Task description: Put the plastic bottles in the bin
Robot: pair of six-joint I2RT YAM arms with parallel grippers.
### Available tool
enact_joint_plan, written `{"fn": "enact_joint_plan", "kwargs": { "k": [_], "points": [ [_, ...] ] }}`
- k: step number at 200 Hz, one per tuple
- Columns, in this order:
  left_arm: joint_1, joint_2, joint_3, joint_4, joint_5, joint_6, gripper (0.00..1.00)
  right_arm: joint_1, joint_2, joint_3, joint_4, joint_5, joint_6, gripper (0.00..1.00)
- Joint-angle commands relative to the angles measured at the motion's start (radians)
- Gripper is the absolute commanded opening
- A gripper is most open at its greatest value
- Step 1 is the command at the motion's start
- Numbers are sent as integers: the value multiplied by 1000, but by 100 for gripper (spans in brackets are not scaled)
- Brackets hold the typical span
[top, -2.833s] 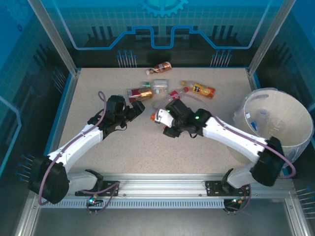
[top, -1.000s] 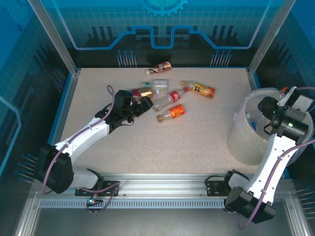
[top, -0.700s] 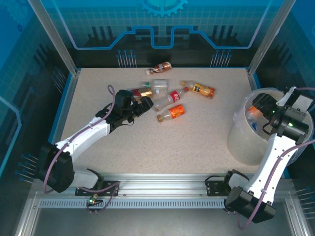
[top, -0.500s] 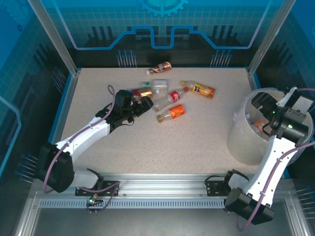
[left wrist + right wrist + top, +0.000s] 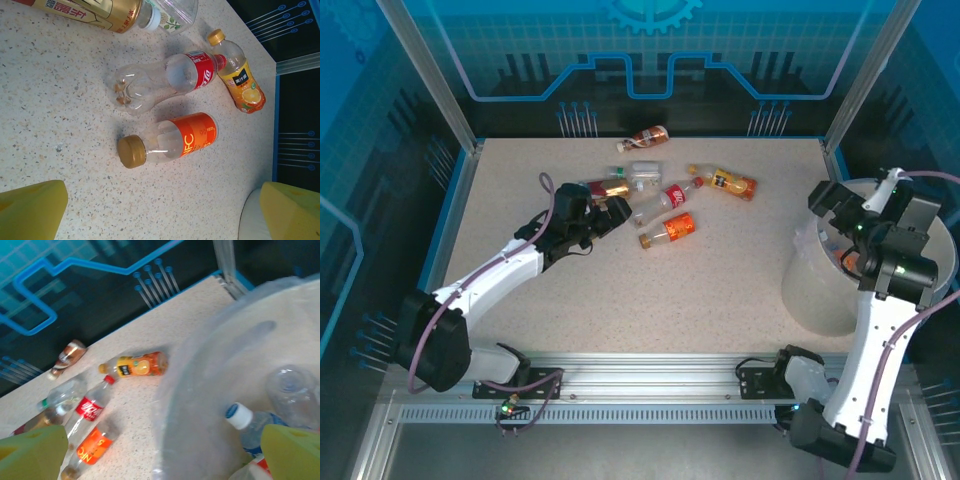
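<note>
While the right gripper (image 5: 865, 205) hangs wide open above the bin's (image 5: 815, 295) left rim, the left gripper (image 5: 612, 211) gapes empty beside the far plastic bottles (image 5: 670, 229). Open table (image 5: 670, 300) spreads between.

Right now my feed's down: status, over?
Left gripper open by loose bottles. Right gripper open over bin. Some binned, several on table. No obstruction.

The desk (image 5: 55, 115) is beige with fine dark speckles. The NFC bottle (image 5: 172, 141) wears an orange label and a gold cap. The red-label bottle (image 5: 165, 82) is otherwise clear. The juice bottle (image 5: 239, 80) is orange with a yellow cap. The bin (image 5: 235, 340) is translucent white.
</note>
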Motion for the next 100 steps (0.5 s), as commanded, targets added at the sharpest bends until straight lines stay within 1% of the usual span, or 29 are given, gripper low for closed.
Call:
{"fn": "enact_joint_plan", "kwargs": {
  "k": [1,34,68,86,100],
  "points": [
    [-2,-25,-14,27,-14,22,99,111,-28,20,72,2,-1,100],
    [12,-22,-2,-11,-36,26,99,335,-29,-22,178,-28,8,100],
    [18,-27,12,-24,-54,79,99,585,-2,-71,263,87,-12,100],
    [22,-18,30,-47,-81,115,99,682,27,-94,306,124,-14,100],
    [34,0,50,-78,-103,135,99,734,63,-95,315,132,-7,100]
  ]
}}
